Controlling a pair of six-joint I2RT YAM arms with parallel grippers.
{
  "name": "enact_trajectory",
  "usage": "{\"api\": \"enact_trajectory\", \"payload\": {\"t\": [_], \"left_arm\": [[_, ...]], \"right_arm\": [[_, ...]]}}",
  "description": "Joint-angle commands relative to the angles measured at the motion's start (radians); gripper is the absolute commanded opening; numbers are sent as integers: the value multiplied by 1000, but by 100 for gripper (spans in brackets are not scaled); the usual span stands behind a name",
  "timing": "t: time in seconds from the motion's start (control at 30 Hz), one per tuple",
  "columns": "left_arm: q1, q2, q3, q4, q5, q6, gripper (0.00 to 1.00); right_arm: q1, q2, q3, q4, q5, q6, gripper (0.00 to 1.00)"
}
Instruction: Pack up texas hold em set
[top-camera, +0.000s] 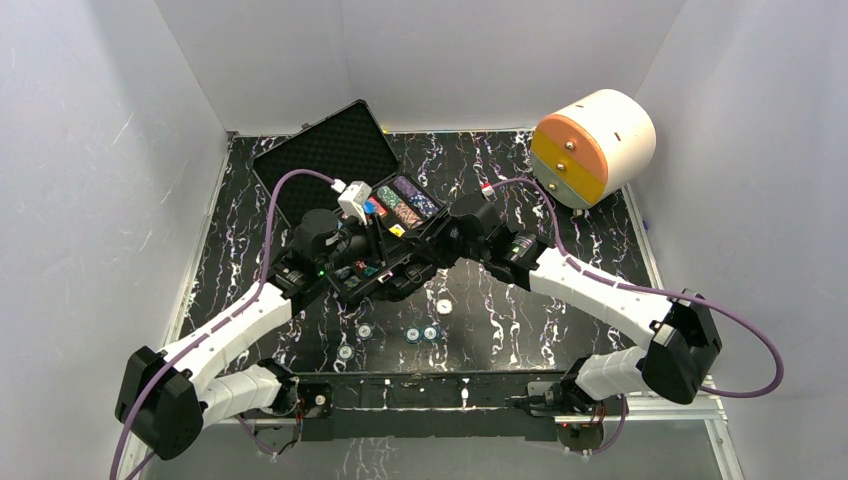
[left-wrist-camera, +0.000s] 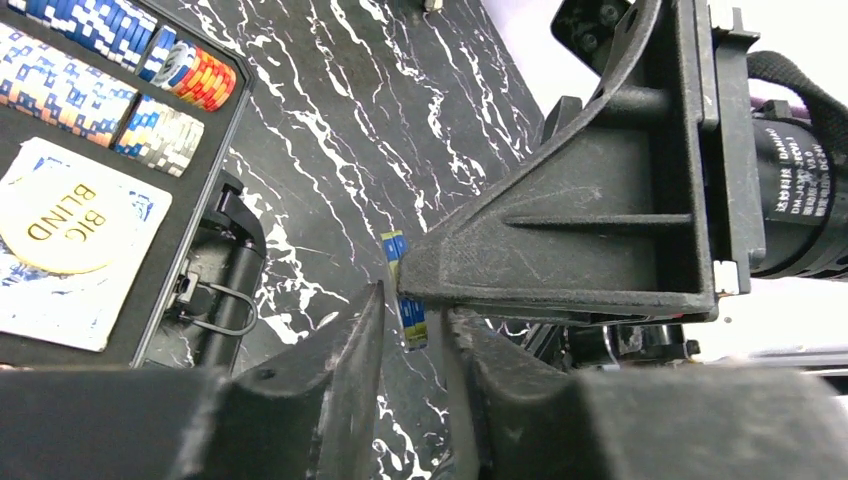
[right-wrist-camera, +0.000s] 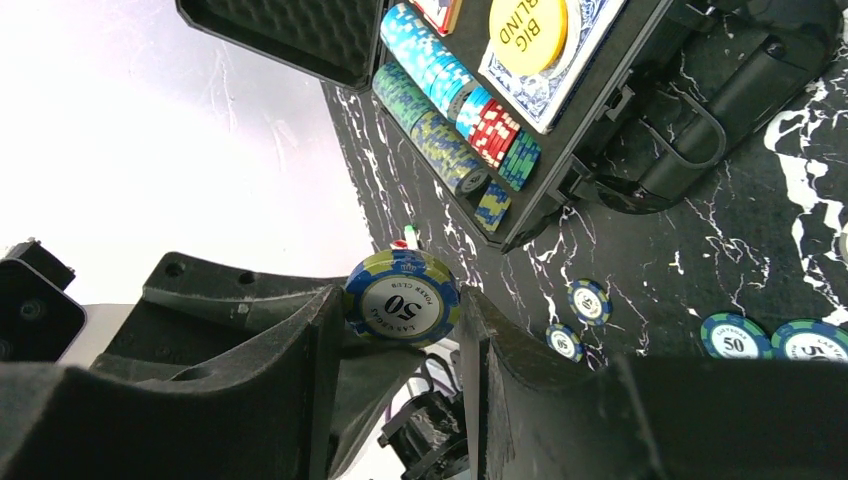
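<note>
The black case (top-camera: 328, 152) lies open at the back centre, its tray holding rows of coloured chips (top-camera: 405, 205). The wrist views show the rows (right-wrist-camera: 440, 110), a yellow "BIG BLIND" button (left-wrist-camera: 65, 225) on a blue card deck (right-wrist-camera: 560, 80), and the handle (left-wrist-camera: 225, 290). My right gripper (right-wrist-camera: 402, 300) is shut on a blue-yellow "50" chip (right-wrist-camera: 403, 297), held by its rim above the table in front of the case. My left gripper (left-wrist-camera: 412, 310) is open, its fingers close on either side of that chip's edge (left-wrist-camera: 411, 320), not touching. Both grippers meet at the case front (top-camera: 410, 257).
Several loose chips lie on the black marbled table in front of the case (top-camera: 443, 306) (top-camera: 421, 333) (top-camera: 366, 329) (top-camera: 345, 352), also in the right wrist view (right-wrist-camera: 590, 300) (right-wrist-camera: 735, 335). A big white cylinder with orange-yellow drawers (top-camera: 595, 145) lies at the back right. White walls enclose the table.
</note>
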Motion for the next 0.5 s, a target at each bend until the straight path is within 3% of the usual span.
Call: {"api": "enact_trajectory", "payload": {"t": [0.0,0.07,0.1,0.23,0.27,0.33,0.47], "left_arm": [[0,-7,28,41,-38,7,18],[-1,0,50,-3,-43,47,2],[-1,6,70,-37,-50,79,0],[-1,28,154,-210,-98,245,0],[-2,34,184,-268,-122,286,0],[-1,46,238,-424,-178,347,0],[-1,132,401,-782,-291,378,0]], "right_arm": [[-2,-18,2,61,-29,24,41],[-3,-16,1,62,-36,24,41],[-5,-14,1,63,-39,19,42],[-27,-22,6,85,-67,-79,75],[-38,-27,11,80,-73,-114,80],[-74,-45,19,49,-73,-171,85],[-142,-107,-11,1,-63,-257,86]]}}
